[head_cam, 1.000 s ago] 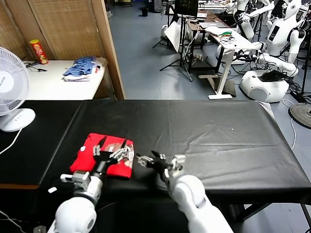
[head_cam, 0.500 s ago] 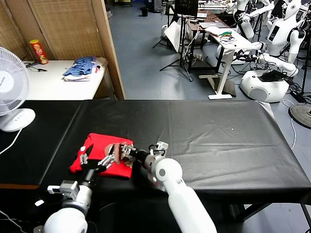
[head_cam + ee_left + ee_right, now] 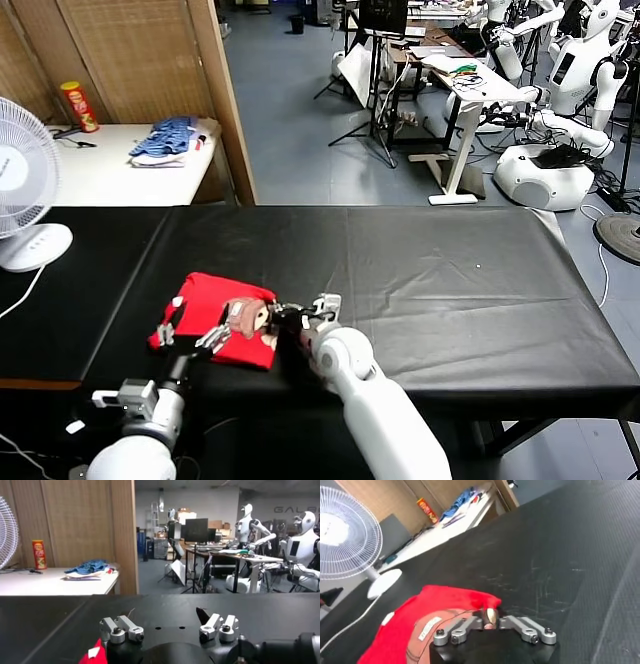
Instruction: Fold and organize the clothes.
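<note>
lying folded at the lower left of the head view on the black table (image 3: 430,270), the red t-shirt (image 3: 205,315) looks light, soft and floppy, so a pinch at a doubled edge should suit it best. the right gripper (image 3: 272,318) is closing on the shirt's right edge by the brown print. the left gripper (image 3: 190,325) hovers over it, jaws apart, holding nothing.

A long table draped in black cloth (image 3: 420,270) fills the foreground. At ten o'clock stands a white electric fan (image 3: 22,185); beyond it, a white side table (image 3: 110,175) against wooden panelling (image 3: 140,55). Grey floor (image 3: 300,150) stretches toward twelve o'clock.
</note>
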You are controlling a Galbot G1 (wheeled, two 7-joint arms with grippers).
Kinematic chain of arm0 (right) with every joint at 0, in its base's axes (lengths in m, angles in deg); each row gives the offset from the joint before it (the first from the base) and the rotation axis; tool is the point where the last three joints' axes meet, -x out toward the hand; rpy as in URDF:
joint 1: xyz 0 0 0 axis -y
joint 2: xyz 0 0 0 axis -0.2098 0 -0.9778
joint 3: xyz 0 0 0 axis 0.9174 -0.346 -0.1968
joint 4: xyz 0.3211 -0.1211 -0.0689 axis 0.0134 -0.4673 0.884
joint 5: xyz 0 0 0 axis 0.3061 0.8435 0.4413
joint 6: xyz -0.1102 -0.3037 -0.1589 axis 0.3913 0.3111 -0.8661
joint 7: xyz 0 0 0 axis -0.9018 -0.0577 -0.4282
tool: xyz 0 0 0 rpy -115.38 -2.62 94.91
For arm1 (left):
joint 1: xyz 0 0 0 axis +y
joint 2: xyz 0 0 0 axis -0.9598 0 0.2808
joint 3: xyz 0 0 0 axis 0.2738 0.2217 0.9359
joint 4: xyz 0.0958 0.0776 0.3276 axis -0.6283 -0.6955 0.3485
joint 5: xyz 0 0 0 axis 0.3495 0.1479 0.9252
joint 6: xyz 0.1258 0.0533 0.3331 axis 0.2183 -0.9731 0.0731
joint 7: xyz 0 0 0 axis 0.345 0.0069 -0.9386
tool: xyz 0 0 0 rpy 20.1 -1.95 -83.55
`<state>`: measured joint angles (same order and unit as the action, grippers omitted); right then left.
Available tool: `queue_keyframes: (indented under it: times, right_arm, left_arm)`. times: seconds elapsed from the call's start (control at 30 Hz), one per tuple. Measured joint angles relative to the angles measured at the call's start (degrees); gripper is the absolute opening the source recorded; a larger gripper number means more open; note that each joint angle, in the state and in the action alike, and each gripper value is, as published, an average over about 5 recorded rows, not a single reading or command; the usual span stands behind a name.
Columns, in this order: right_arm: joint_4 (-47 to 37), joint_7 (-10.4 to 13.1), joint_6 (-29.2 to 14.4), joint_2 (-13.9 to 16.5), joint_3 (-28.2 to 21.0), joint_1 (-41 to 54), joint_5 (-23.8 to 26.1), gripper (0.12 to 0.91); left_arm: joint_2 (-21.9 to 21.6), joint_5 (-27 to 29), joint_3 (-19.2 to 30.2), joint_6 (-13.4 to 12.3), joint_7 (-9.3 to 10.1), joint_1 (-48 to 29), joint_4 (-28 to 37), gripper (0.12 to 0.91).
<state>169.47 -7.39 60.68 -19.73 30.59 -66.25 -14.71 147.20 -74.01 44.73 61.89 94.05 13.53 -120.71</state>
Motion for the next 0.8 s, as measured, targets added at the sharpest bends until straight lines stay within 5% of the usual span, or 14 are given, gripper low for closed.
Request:
queue_keyframes:
  times: [0.2,0.37,0.47,0.63,0.8]
  right_arm:
    - [-0.45,-7.36,-7.94,2.70,-1.45,-0.24,15.33,0.146]
    - [-0.86,-15.02,-19.32,8.10,-2.80,0.58,33.70,0.146]
    - [-1.46,-18.24,-24.49,12.03,-3.40,1.44,40.28,0.146]
    - [-2.50,-21.00,-31.89,19.31,-4.09,3.67,44.72,0.146]
    - [-1.68,-20.19,-37.32,25.37,-3.31,4.25,46.15,0.237]
  left_arm:
    - [0.33,0.19,-0.29,-0.70,0.00,0.62,0.28,0.798]
    - [0.62,0.33,-0.11,-1.13,0.00,0.72,0.64,0.798]
    - [0.78,0.33,0.03,-1.24,-0.02,0.86,0.68,0.798]
    - [1.01,0.32,0.07,-1.71,-0.02,1.49,0.68,0.798]
    - [1.08,0.31,-0.01,-2.25,-0.01,1.97,0.68,0.798]
